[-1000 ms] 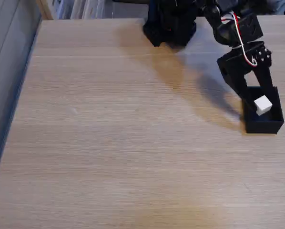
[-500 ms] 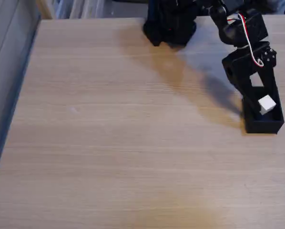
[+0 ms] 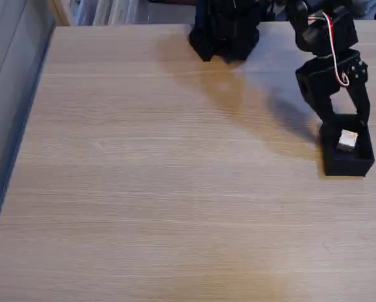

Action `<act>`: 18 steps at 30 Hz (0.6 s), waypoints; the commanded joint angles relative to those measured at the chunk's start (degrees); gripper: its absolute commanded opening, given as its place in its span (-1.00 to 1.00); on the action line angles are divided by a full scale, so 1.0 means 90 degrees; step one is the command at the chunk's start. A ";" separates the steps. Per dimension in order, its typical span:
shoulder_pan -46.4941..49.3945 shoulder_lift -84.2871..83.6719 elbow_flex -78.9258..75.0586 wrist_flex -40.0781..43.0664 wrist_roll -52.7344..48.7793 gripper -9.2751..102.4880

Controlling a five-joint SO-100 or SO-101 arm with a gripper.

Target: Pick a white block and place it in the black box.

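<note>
Fixed view of the placing stage. The white block sits low inside the black box, which stands on the wooden surface near the right edge of the view. The gripper reaches down into the box from above, its black fingers flanking the block on either side. Against the black box walls the finger tips are hard to separate, so it cannot be told whether they are pinching the block or have parted from it; the block lies between them and appears close to the box floor. Judged risks from this position: if the fingers are not fully spread when the arm lifts, the block could cling to one pad and be carried back out or dropped beside the box; a tip catching a thin wall during withdrawal could drag or tip the light box across the surface.
</note>
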 commanded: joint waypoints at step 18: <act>0.0664 0.0820 -0.0967 0.2686 0.0283 -0.83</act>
